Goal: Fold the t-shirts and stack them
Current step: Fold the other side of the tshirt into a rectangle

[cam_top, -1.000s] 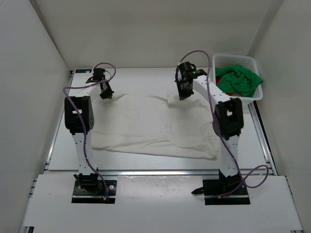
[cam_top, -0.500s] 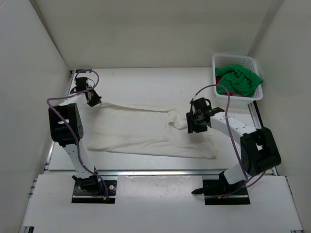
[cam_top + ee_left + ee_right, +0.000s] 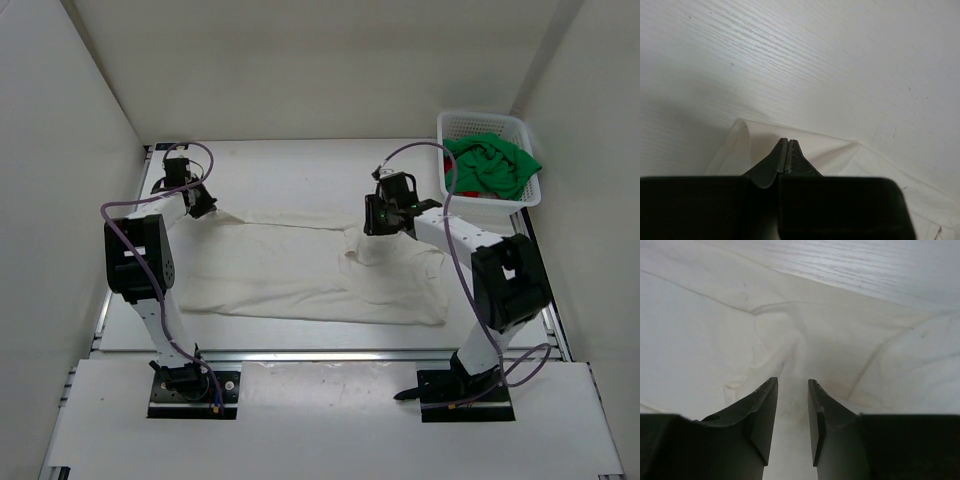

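- Target: white t-shirt (image 3: 290, 270) lies spread mid-frame, long axis left to right; green t-shirt (image 3: 490, 165) sits in basket (image 3: 478, 120), upper right.
- Left gripper (image 3: 204, 207), upper left, is clenched on the white t-shirt's far corner.
- Right gripper (image 3: 378, 225) hangs right of centre, jaws parted, holding nothing.
- You have a bunched ridge (image 3: 785, 340) directly beneath those parted jaws; right arm is nearer.

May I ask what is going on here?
Two arms are working on a white t-shirt spread on the table. The left gripper is shut on its far-left end; the right gripper hovers open over a bunched part on the right. The green t-shirt and red t-shirt lie in the basket.
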Robot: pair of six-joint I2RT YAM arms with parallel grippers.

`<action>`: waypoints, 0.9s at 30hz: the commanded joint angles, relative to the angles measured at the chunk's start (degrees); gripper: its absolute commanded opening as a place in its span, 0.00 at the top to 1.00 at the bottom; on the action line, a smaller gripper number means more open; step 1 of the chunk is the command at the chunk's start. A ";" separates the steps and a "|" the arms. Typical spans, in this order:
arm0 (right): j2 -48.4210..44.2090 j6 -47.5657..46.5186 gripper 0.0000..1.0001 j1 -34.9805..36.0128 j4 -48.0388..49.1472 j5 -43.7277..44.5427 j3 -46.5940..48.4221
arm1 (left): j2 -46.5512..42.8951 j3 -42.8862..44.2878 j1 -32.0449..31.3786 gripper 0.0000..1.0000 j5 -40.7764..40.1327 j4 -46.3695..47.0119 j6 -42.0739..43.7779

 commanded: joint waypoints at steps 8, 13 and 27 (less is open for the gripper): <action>8.51 -3.03 0.66 5.95 -5.46 17.39 7.23 | -2.57 0.76 -0.64 1.00 -1.11 0.77 0.98; 8.25 -3.90 0.63 7.01 -5.55 19.77 6.08 | -2.13 0.85 -0.82 1.00 -1.02 0.85 1.24; 10.36 -4.26 0.76 5.87 -7.30 17.66 7.49 | -1.60 1.46 -0.21 1.00 -0.84 0.77 0.89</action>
